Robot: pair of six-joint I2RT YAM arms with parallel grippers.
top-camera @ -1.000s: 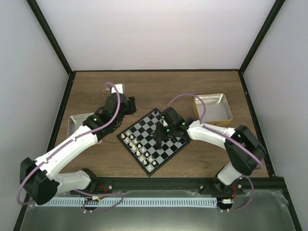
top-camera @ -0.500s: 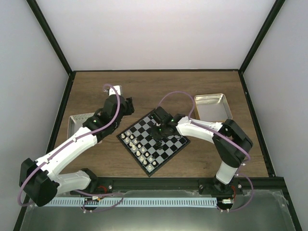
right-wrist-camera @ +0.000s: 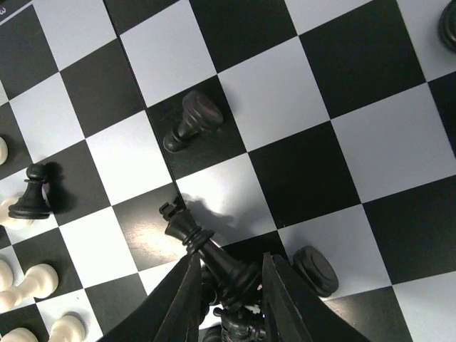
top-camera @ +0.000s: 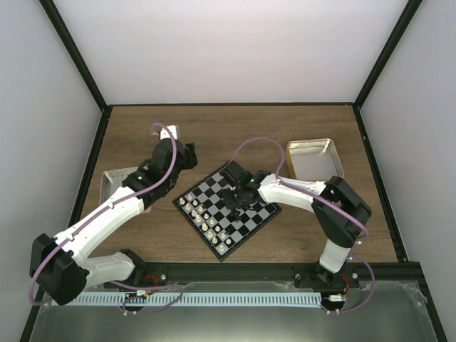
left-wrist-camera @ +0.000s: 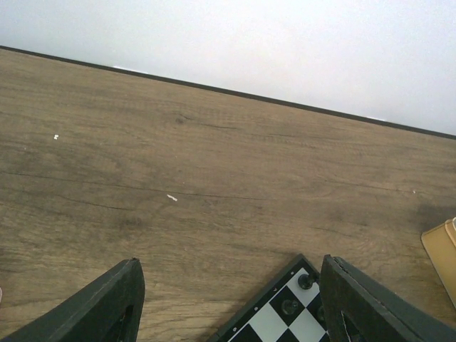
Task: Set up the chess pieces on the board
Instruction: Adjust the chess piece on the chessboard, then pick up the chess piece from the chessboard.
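Pinching a black crowned piece (right-wrist-camera: pixel 214 253) between its two fingers, the right gripper (right-wrist-camera: pixel 229 274) hangs over the middle of the board (right-wrist-camera: pixel 328 85). The piece leans with its crown toward 10 o'clock in the wrist view. Whether its foot touches the square below cannot be told.

Around it, a black pawn (right-wrist-camera: pixel 32 194) stands at 9 o'clock beside a cream piece. Another black piece (right-wrist-camera: pixel 191 121) sits on a dark square at 12 o'clock. A round black one (right-wrist-camera: pixel 315 271) lies just beside the right finger at 3 o'clock. More cream pieces (right-wrist-camera: pixel 35 281) cluster at 8 o'clock.

From above, the board (top-camera: pixel 214 192) lies as a diamond at the centre of the table (top-camera: pixel 214 135). White pieces (top-camera: pixel 203 217) line its 7 o'clock edge, and black ones gather toward 1 o'clock under the right gripper (top-camera: pixel 235 196).

The left gripper (top-camera: pixel 189 158) hovers at 10 o'clock of the board, off its edge. Its fingers (left-wrist-camera: pixel 107 299) stand wide apart with nothing between them. Only bare wood and the board's far corner (left-wrist-camera: pixel 274 320) show below.

A tan-rimmed tray (top-camera: pixel 314 143) rests at 2 o'clock of the board. A grey tray (top-camera: pixel 114 182) lies at 9 o'clock, partly under the left arm.
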